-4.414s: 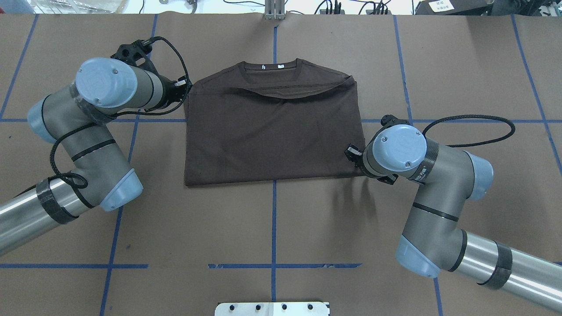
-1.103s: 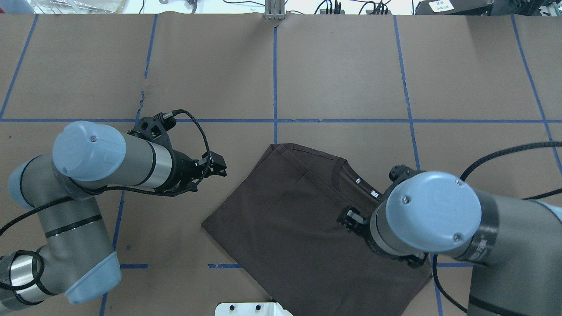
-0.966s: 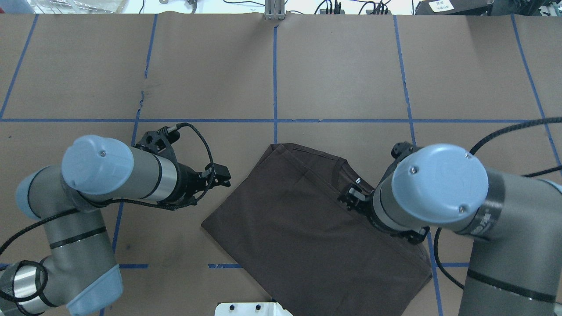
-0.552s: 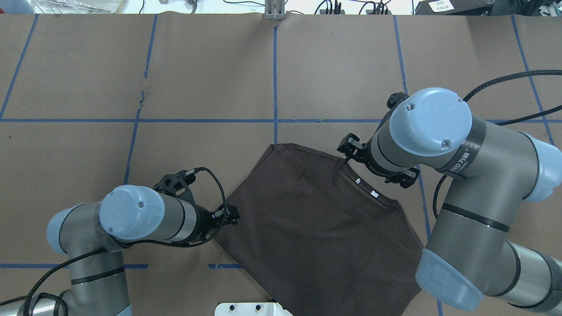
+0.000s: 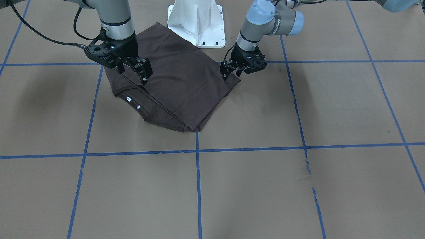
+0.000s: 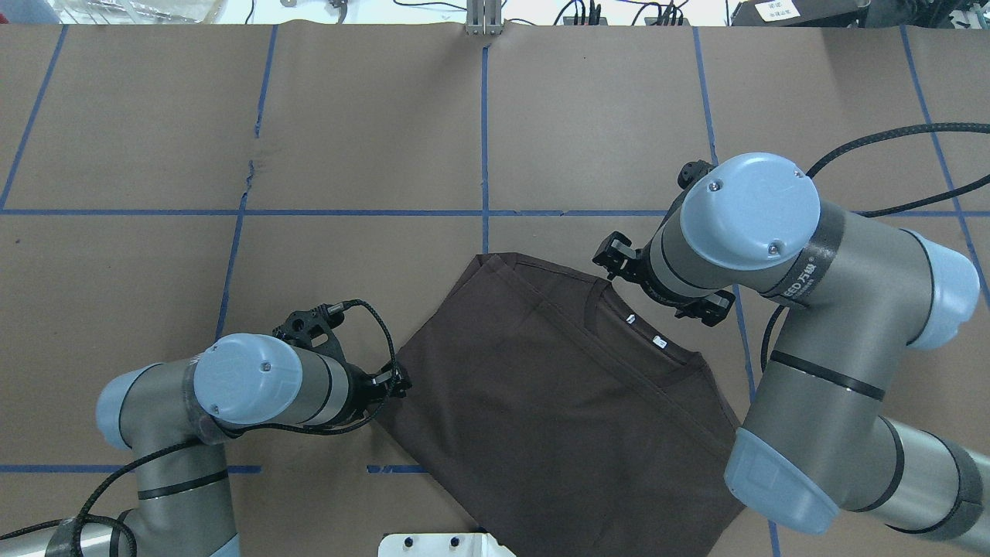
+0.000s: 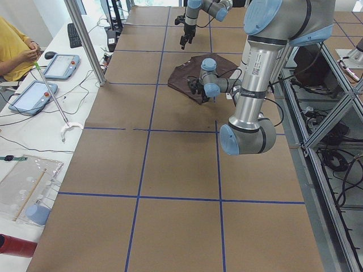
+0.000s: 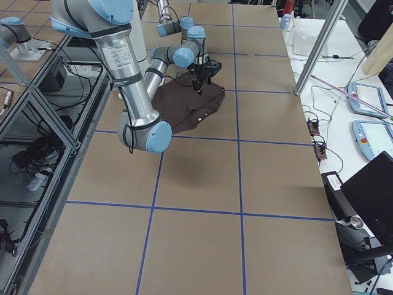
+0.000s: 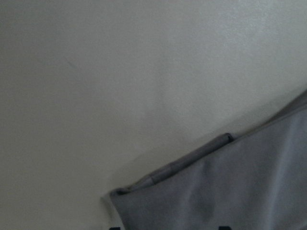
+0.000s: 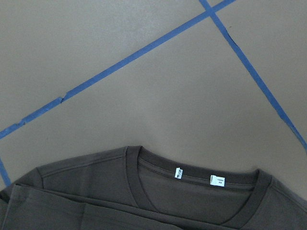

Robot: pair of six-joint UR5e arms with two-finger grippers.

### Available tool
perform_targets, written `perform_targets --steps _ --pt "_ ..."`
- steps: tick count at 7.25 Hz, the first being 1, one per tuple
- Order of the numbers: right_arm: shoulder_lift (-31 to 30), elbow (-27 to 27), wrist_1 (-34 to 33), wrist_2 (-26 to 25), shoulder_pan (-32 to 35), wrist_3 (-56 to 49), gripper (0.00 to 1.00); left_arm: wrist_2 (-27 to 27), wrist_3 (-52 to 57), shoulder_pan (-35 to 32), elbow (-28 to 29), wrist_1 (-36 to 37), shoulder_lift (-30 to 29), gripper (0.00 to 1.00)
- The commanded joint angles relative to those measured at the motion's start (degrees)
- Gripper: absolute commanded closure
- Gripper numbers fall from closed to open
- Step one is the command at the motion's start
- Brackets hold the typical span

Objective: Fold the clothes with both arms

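The clothes are one dark brown T-shirt [image 6: 541,387] [image 5: 179,83], folded and lying askew near the robot's base. Its ribbed collar [image 10: 139,167] with white labels [image 10: 178,173] points to the far right. My left gripper [image 6: 398,383] [image 5: 228,74] sits low at the shirt's left corner [image 9: 144,189]. Its tips show apart at the bottom edge of the left wrist view, so it is open. My right gripper [image 6: 611,259] [image 5: 145,77] hovers open just beyond the collar, holding nothing.
The white pedestal base [image 5: 196,23] touches the shirt's near edge. Blue tape lines [image 6: 483,155] cross the brown paper table cover, which has a small tear [image 6: 249,166]. A person in yellow [image 7: 11,39] sits by tablets [image 7: 59,65] at the side bench.
The shirt was dragged from the far centre toward the base and turned. My right gripper let go and rose past the collar. My left gripper came down to the left corner.
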Motion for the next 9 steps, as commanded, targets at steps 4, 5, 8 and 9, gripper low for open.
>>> perform_targets --steps 4,5,8,9 --pt "0.3 -0.3 0.0 -0.1 -0.1 0.3 0.0 0.2 0.0 -0.3 0.5 1.3 0.2 0.69" --pt "0.3 -0.4 0.0 -0.1 -0.2 0.4 0.0 0.5 0.1 -0.6 0.0 2.4 0.1 1.0" --pt "0.3 -0.3 0.0 -0.2 -0.2 0.5 0.0 0.6 1.0 -2.2 -1.2 6.3 0.0 1.0" --pt "0.3 -0.3 0.0 -0.2 -0.2 0.6 0.0 0.6 4.0 -4.2 -1.4 6.5 0.0 1.0"
